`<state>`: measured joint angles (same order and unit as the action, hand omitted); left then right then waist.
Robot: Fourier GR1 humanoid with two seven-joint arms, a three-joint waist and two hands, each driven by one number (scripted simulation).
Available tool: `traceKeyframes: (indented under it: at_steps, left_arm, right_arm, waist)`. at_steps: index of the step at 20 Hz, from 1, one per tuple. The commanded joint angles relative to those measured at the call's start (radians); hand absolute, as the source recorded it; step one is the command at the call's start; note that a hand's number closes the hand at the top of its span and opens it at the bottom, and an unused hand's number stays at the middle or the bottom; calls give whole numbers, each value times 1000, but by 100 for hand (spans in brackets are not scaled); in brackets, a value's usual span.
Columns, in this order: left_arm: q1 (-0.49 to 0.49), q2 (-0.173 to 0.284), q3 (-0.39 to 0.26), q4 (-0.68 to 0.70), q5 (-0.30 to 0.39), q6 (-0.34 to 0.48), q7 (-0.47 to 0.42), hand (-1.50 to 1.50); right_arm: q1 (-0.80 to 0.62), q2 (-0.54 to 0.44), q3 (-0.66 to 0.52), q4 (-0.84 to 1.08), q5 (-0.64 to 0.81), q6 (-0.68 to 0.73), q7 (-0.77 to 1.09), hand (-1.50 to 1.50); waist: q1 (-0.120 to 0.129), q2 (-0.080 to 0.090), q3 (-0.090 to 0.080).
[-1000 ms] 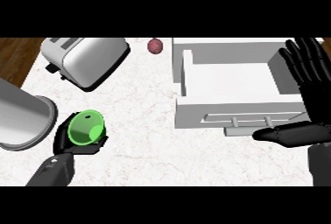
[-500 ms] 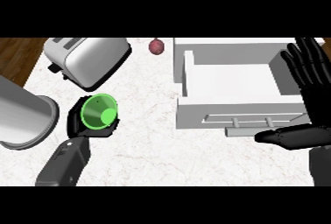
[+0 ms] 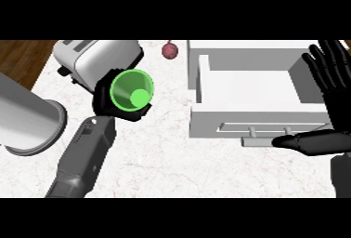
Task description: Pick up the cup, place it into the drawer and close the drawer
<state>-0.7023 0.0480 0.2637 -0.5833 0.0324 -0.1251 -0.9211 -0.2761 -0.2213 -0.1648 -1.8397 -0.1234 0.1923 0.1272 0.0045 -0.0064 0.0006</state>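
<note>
Cup (image 3: 132, 93): bright green, held up over the counter's left part, its open mouth tipped toward the viewer so the inside and round bottom show; it sits just in front of the toaster and left of the drawer, apart from both.
Left hand (image 3: 108, 96): black fingers curled round the cup's outside, gripping it; much of the hand is hidden behind the cup. The grey forearm runs down to the lower left edge of the view.
Right hand (image 3: 334, 74): open, fingers straight and pointing up, resting at the right edge of the view over the drawer's right wall; the thumb reaches left in front of the drawer's front panel.
Drawer (image 3: 247, 118): white, pulled open at the counter's right side, its inside bare white; the front panel carries a pale bar handle.
Toaster (image 3: 89, 58): silver, near the counter's back left corner, partly behind the cup.
Grey cylinder (image 3: 24, 118): large, standing upright at the counter's left edge, well left of the forearm.
Small dark red thing (image 3: 168, 49): at the counter's back edge, between toaster and drawer; what it is cannot be told.
Counter (image 3: 178, 172): white marbled top.
</note>
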Motion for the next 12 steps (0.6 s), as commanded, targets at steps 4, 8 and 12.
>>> traceKeyframes:
  at_steps: [4, 8, 12]
  left_arm:
    - [-113, -47, -133, -244, 62, 78, 299, 150]
    - [-271, -47, -145, -250, 51, 167, 461, 150]
    - [-412, -48, -213, -173, 91, 317, 510, 150]
  right_arm:
    - [-9, -1, -6, 16, 13, -11, -3, -150]
    - [2, 13, 10, 32, 27, -6, -38, -150]
    - [30, 25, 20, -2, 29, -9, -38, -150]
  waist:
    - [8, -5, 0]
    - [-7, 4, 0]
    - [-35, 8, 0]
